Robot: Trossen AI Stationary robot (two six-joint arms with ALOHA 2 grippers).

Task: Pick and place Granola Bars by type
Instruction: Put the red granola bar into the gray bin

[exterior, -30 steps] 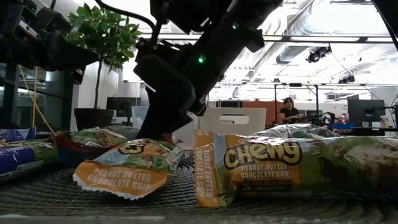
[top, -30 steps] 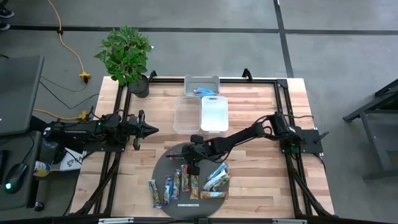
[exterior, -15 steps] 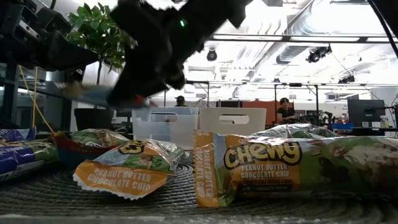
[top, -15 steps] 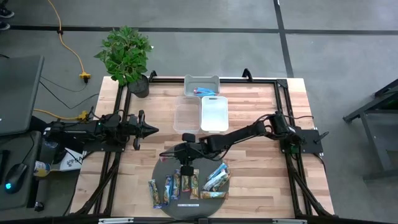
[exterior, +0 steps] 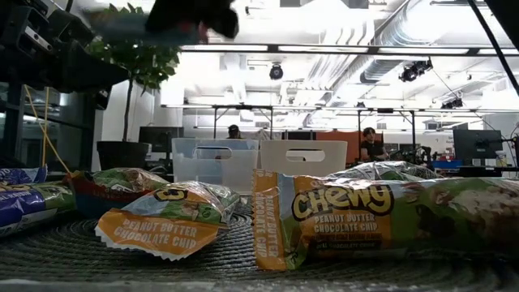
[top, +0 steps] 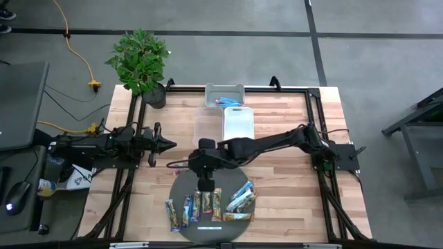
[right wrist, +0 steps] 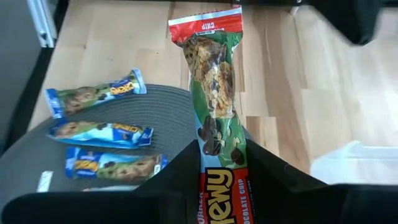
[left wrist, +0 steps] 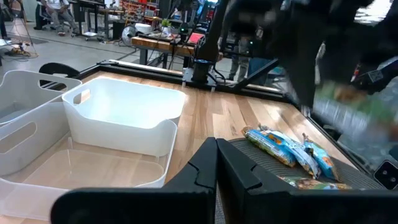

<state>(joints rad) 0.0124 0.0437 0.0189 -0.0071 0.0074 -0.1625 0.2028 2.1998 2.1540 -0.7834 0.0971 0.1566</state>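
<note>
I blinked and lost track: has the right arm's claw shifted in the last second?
Yes. The right gripper, shut on a green granola bar, has lifted off the round grey mat and drawn back toward the clear bin.

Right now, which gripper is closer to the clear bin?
Right. The right gripper, holding a green granola bar, sits just before the clear bin; the left gripper waits farther off to its side.
</note>
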